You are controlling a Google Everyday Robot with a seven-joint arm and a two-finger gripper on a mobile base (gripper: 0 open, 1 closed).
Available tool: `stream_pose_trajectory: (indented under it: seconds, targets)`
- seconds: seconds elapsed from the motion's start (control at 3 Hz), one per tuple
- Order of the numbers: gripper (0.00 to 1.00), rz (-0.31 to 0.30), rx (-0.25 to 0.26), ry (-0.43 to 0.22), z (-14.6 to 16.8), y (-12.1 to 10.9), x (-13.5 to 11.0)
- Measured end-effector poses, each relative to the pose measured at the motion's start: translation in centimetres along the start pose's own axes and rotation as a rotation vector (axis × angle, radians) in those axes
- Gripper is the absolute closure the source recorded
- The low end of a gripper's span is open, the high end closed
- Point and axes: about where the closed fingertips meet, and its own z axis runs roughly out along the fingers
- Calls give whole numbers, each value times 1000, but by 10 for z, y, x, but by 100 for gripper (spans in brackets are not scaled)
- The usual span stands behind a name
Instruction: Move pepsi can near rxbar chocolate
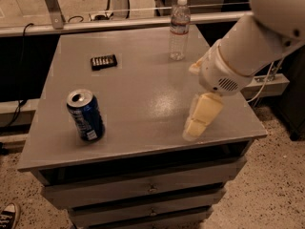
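Starting at the front-left part of the bench [143,94]: pepsi can [86,116], upright, silver top showing, well in from the edge. Farther back on the bench, left of its middle: rxbar chocolate [104,61], lying flat (row of pale marks facing up), well apart from the can. Near the bench's back edge, right of middle: clear water bottle [179,28], upright. Over the bench's front-right part: gripper [198,120], cream-coloured, pointing down from the white arm [248,46]; open wide.
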Motion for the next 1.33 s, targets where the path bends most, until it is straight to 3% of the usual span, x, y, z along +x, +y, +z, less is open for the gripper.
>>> stream_pose_trajectory:
  seconds: [0.67,1.33]
  targets:
    - [0,-36,-108,-227,78,15,-80]
    - [0,-77,-197,-447,108,38,-166]
